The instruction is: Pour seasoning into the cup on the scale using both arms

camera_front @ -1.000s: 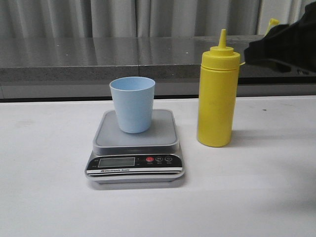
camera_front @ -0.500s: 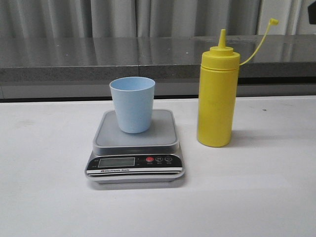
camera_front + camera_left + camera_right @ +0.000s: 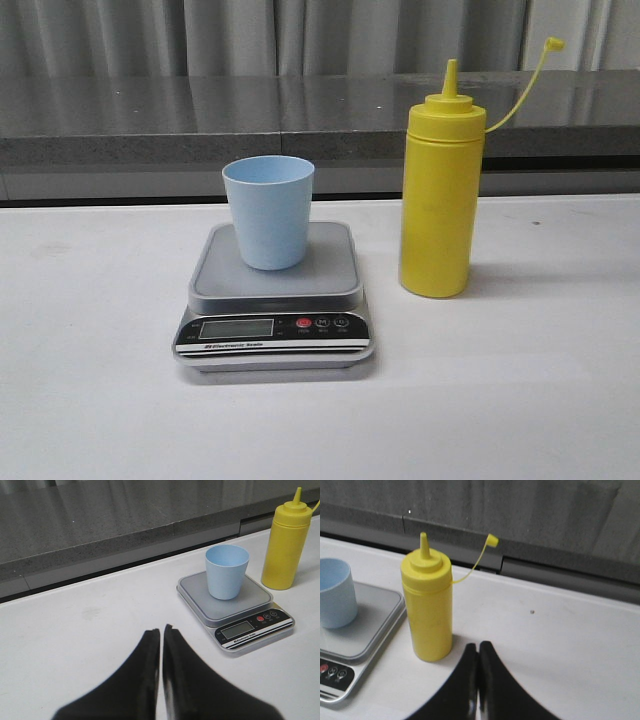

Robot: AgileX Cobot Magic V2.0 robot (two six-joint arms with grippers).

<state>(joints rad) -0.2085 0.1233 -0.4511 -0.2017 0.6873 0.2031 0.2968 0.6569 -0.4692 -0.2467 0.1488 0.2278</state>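
The pale blue cup point(image 3: 268, 210) stands upright on the silver-grey scale point(image 3: 275, 300) in the middle of the white table. The yellow seasoning bottle point(image 3: 441, 195) stands upright to the right of the scale, nozzle bare, its cap point(image 3: 552, 44) hanging out on the thin tether. Neither arm shows in the front view. In the left wrist view my left gripper point(image 3: 160, 629) is shut and holds nothing, well short of the scale point(image 3: 235, 610) and cup point(image 3: 226, 571). My right gripper point(image 3: 478, 646) is shut and holds nothing, well above the table.
A dark grey stone ledge point(image 3: 200, 120) runs along the back of the table, with grey curtains behind it. The white table top point(image 3: 520, 380) spreads around the scale and bottle.
Earlier the black right arm showed at the upper right of the front view, behind the bottle's cap; it has left that view. Cup, scale and bottle have not moved.
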